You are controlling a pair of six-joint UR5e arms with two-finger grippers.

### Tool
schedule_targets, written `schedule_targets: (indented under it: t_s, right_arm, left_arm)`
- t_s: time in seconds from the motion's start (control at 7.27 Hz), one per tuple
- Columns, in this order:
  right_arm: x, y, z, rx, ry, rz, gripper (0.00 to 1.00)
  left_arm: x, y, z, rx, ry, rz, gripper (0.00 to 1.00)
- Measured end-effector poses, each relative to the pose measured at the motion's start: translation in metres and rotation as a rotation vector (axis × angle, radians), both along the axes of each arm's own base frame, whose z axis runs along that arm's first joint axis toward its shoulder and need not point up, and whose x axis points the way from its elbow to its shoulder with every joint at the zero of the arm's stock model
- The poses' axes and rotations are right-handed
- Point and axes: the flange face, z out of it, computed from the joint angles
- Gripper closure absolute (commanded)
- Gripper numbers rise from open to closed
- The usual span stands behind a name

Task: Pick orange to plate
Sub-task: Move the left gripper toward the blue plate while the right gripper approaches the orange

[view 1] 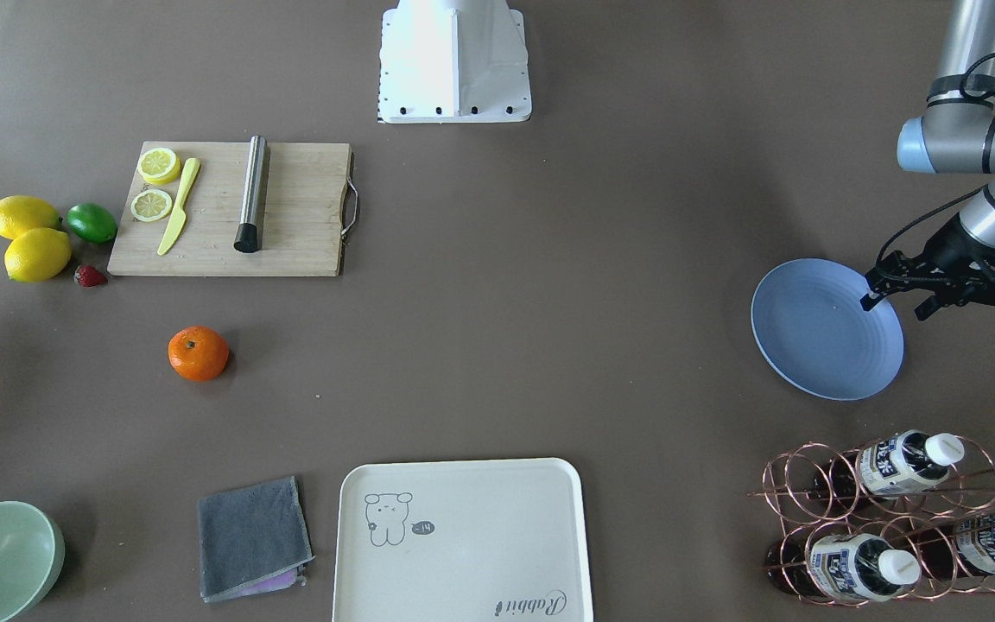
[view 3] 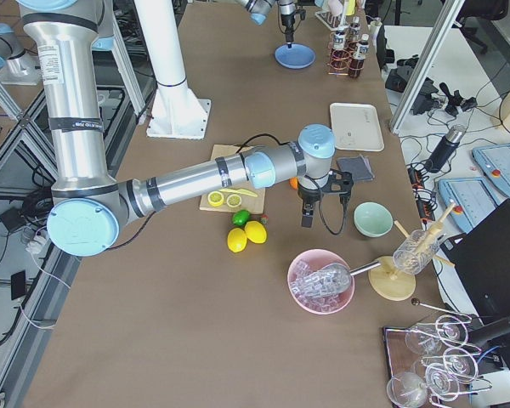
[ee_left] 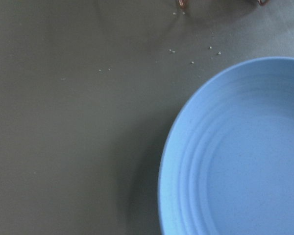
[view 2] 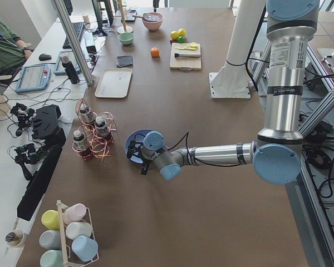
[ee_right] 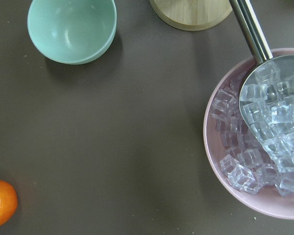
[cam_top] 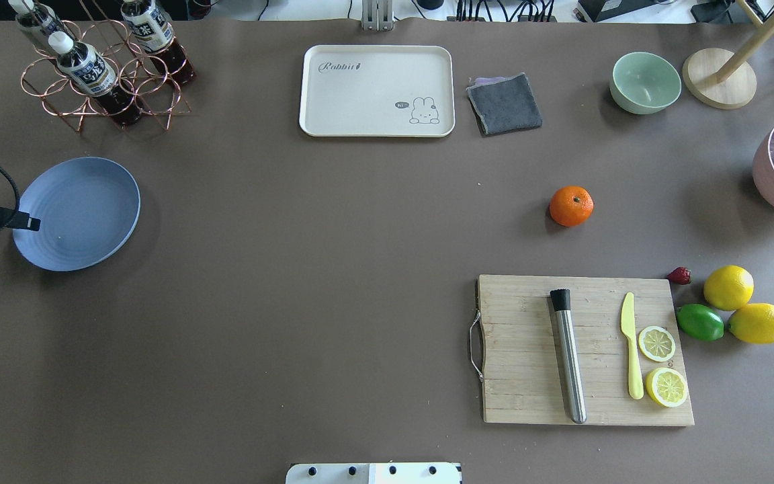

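The orange (view 1: pixel 198 353) rests on the brown table between the cutting board and the grey cloth, well apart from both grippers; it also shows at the lower left corner of the right wrist view as the orange (ee_right: pixel 1 203). Across the table lies the blue plate (view 1: pixel 826 333), with nothing on it. My left gripper (view 1: pixel 895 307) hovers over that plate's (cam_top: pixel 78 212) outer rim, open and holding nothing. My right gripper (view 3: pixel 308 221) hangs over the table between the orange and the green bowl; it is open.
A wooden cutting board (cam_top: pixel 585 349) carries a steel muddler, a yellow knife and lemon slices, with lemons (cam_top: pixel 729 288), a lime and a strawberry beside it. A cream tray (cam_top: pixel 377 91), grey cloth (cam_top: pixel 504 103), green bowl (cam_top: pixel 645 82), pink ice bowl (ee_right: pixel 257 147) and bottle rack (cam_top: pixel 101 67) line the far side.
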Motion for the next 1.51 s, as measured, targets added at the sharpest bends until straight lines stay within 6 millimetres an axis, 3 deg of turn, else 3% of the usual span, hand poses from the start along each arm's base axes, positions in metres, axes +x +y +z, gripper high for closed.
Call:
schedule_targets:
  t_s: [0.14,0.28,0.55,0.96,1.24,1.51]
  right_arm:
    - [-0.002,-0.001,-0.001,0.001,0.0,-0.002,0.0]
    - [-0.004,-0.001,-0.002,0.001,0.0,-0.003,0.0]
    - [-0.005,-0.002,-0.005,-0.003,-0.003,0.005,0.0]
    - [-0.01,-0.004,-0.011,-0.011,-0.009,0.013,0.0]
    - [-0.011,-0.004,-0.013,-0.01,-0.01,0.013,0.0]
    - [-0.014,-0.003,-0.019,0.0,-0.013,0.008,0.0]
  left_arm:
    - [0.01,0.0,0.0,-0.001,0.0,0.015,0.9]
    - [0.015,-0.001,0.001,-0.003,0.001,0.025,1.0]
    - [0.012,-0.003,0.002,-0.007,0.002,0.026,1.0]
    - [-0.014,-0.012,0.002,-0.041,0.029,0.008,1.0]
    - [-0.019,-0.017,-0.002,-0.055,0.038,0.005,1.0]
    - [-0.02,-0.035,-0.026,-0.069,0.074,0.006,1.0]
